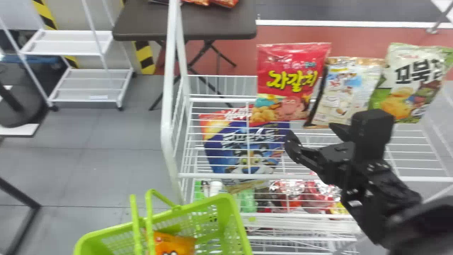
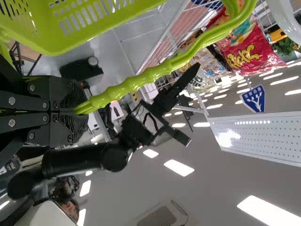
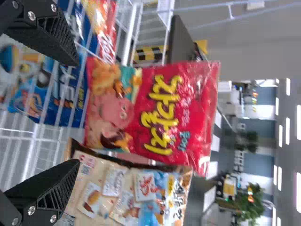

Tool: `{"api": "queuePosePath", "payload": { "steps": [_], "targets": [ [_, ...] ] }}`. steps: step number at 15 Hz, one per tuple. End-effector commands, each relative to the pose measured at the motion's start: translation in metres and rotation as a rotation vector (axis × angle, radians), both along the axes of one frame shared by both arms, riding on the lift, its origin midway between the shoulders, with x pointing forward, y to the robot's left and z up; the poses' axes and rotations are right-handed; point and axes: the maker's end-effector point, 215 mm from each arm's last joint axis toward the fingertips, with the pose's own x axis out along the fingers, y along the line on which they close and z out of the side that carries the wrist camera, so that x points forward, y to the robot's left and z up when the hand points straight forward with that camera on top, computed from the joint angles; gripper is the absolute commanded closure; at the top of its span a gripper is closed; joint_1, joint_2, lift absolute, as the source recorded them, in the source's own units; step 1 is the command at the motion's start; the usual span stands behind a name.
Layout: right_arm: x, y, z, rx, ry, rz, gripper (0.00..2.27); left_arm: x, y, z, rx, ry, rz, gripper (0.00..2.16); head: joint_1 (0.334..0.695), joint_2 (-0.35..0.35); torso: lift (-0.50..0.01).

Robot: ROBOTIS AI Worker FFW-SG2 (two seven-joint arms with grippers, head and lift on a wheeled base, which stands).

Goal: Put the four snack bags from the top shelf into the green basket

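My right gripper [image 1: 313, 140] stands open before the top shelf, just short of the upright red snack bag [image 1: 292, 81] and the beige bag [image 1: 343, 92]. A white-and-green bag [image 1: 412, 81] stands at the right. In the right wrist view the right gripper [image 3: 70, 117] has its fingers spread, with the red bag [image 3: 155, 110] beyond the gap and the beige bag [image 3: 131, 188] beside it. The green basket [image 1: 231, 219] is at the bottom and holds an orange bag [image 1: 173, 244]. The left gripper [image 2: 77, 110] is shut on the basket's handle [image 2: 136, 84].
The wire shelf [image 1: 407, 141] has a white post [image 1: 169, 106] on its left, near the basket. Under the top shelf's wires lies a blue bag [image 1: 244, 145], with more packs lower down. A dark table [image 1: 212, 21] stands behind.
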Motion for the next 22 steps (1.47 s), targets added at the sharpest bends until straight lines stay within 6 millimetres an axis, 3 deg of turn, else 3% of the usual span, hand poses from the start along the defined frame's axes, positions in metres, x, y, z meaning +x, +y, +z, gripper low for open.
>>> {"api": "queuePosePath", "payload": {
  "steps": [1, 2, 5, 8, 9, 11, 13, 14, 19, 22],
  "targets": [
    [0.031, -0.002, -0.012, 0.007, -0.033, -0.013, 0.09, -0.002, -0.001, 0.002, -0.012, -0.003, -0.002, 2.15, 0.695, -0.057, -0.006],
    [0.045, 0.001, -0.018, 0.006, -0.044, -0.013, 0.09, -0.003, -0.001, 0.002, -0.014, 0.003, -0.002, 2.15, 0.695, -0.061, -0.006],
    [0.079, 0.012, -0.007, 0.029, -0.132, -0.004, 0.1, -0.006, -0.001, 0.001, -0.014, 0.007, -0.001, 2.15, 0.695, -0.054, -0.006],
    [0.101, 0.034, -0.009, 0.021, -0.139, 0.035, 0.14, -0.007, -0.001, 0.002, -0.018, 0.009, 0.0, 2.15, 0.695, -0.025, -0.006],
    [0.104, 0.037, -0.015, 0.009, -0.116, 0.042, 0.3, -0.007, -0.001, 0.002, -0.018, 0.009, 0.0, 2.15, 0.695, -0.015, -0.006],
    [0.102, 0.04, -0.021, 0.006, -0.096, 0.049, 0.99, -0.007, 0.0, 0.0, -0.02, 0.014, 0.003, 2.15, 0.695, 0.001, -0.006],
    [0.099, 0.044, -0.024, 0.013, -0.09, 0.052, 1.95, -0.007, 0.002, -0.001, -0.019, 0.017, 0.008, 2.15, 0.695, 0.013, -0.006],
    [0.096, 0.046, -0.024, 0.013, -0.09, 0.055, 2.13, -0.007, 0.002, -0.001, -0.019, 0.017, 0.008, 2.15, 0.695, 0.018, -0.006],
    [0.081, 0.044, 0.012, 0.036, -0.177, 0.054, 2.25, -0.007, 0.002, -0.001, -0.021, 0.019, 0.007, 2.15, 0.695, 0.03, -0.006],
    [0.044, 0.057, 0.046, 0.09, -0.218, 0.102, 2.25, -0.007, 0.003, -0.002, -0.018, 0.017, 0.011, 2.15, 0.695, 0.036, -0.006]
  ]
}}
